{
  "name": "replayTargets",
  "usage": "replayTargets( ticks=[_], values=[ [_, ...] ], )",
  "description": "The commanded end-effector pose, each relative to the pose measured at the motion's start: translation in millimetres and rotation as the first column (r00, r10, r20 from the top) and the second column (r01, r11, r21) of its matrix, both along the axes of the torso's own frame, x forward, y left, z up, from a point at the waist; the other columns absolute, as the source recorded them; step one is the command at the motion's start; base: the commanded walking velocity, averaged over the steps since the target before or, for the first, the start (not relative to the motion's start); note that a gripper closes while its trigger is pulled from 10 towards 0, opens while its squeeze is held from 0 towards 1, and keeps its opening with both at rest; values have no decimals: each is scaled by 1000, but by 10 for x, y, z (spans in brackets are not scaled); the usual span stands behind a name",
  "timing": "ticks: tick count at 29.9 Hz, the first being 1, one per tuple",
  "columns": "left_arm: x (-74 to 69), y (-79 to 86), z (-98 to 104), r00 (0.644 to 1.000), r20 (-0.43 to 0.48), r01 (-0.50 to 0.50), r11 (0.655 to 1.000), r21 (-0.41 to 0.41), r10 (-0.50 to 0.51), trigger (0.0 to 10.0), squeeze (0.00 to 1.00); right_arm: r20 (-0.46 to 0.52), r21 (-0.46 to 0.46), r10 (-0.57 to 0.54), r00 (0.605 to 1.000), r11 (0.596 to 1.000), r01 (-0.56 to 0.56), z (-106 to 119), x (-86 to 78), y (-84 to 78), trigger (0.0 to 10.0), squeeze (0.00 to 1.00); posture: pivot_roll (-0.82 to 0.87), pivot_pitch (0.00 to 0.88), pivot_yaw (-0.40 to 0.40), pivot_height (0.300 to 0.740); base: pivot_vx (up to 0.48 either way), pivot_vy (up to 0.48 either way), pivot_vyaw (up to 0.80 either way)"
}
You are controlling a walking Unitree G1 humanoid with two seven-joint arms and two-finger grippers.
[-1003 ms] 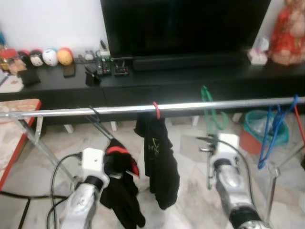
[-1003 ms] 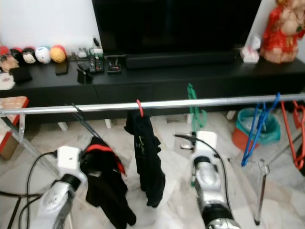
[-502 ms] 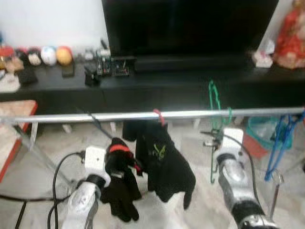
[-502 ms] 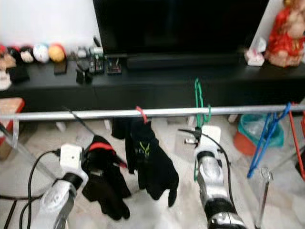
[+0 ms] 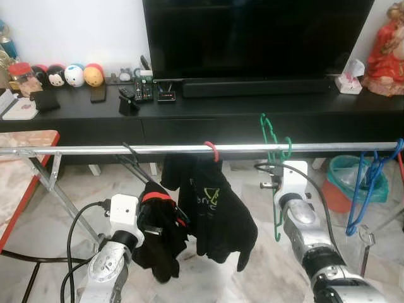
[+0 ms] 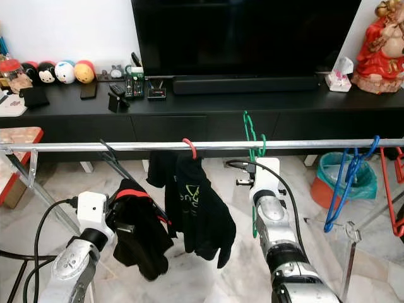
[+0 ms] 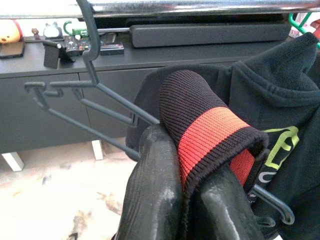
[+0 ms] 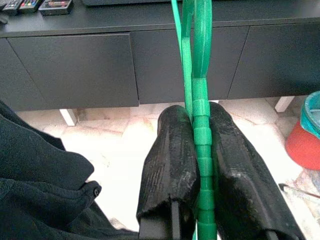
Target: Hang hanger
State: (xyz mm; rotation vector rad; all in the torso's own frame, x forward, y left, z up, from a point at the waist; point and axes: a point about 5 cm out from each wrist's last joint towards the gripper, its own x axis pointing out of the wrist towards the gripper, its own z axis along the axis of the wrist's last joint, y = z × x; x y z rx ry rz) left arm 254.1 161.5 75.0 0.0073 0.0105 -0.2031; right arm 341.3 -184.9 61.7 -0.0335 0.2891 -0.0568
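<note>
Left eye view shows me a black television above a long black counter that runs across the room. In front of the counter I see a silver clothes rail spanning the scene from side to side. A black hoodie with a green logo hangs from the rail on a red hanger hook, near the middle.

To the robot's left of the hoodie, a black garment with a red stripe sits on a grey hanger. The hook of this grey hanger reaches up to the rail; I cannot tell whether it rests on it. The left gripper has its fingers closed on the ribbed red-and-black cuff of this garment.

To the robot's right of the hoodie, the green hanger is turned on its side with one end rising above the rail and the other hanging below. The right gripper is just under the rail, and its fingers are clamped on the green shaft, one on each side.

Blue hangers hang from the far right end of the rail. A teal basket stands on the floor behind them. Small round toys sit at the left end of the counter.
</note>
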Motion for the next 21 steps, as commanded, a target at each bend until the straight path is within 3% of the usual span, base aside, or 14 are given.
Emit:
replayTargets(
  ticks=[1, 9, 20, 21],
  values=[
    [11, 6, 43, 1000, 13, 1, 1000, 6, -1, 10000, 0, -17, 4, 6, 1000, 1000, -6, 32, 42, 11, 10000, 0, -44, 0, -2, 740, 0, 0, 0],
    [3, 6, 37, 1000, 6, 6, 1000, 6, -6, 10000, 0, -104, 50, -22, 994, 998, 27, -2, 68, -1, 10000, 0, -42, 0, 0, 740, 0, 0, 0],
    [-2, 5, 33, 1000, 0, 12, 1000, 8, -12, 10000, 0, -117, 69, -9, 993, 997, 17, -31, 53, 20, 10000, 8, -39, 0, 5, 740, 0, 0, 0],
    [-2, 5, 33, 1000, 0, 13, 1000, 8, -13, 10000, 0, -107, 73, -8, 994, 997, 16, -26, 54, 23, 10000, 82, -39, 0, 5, 740, 0, 0, 0]
  ],
)
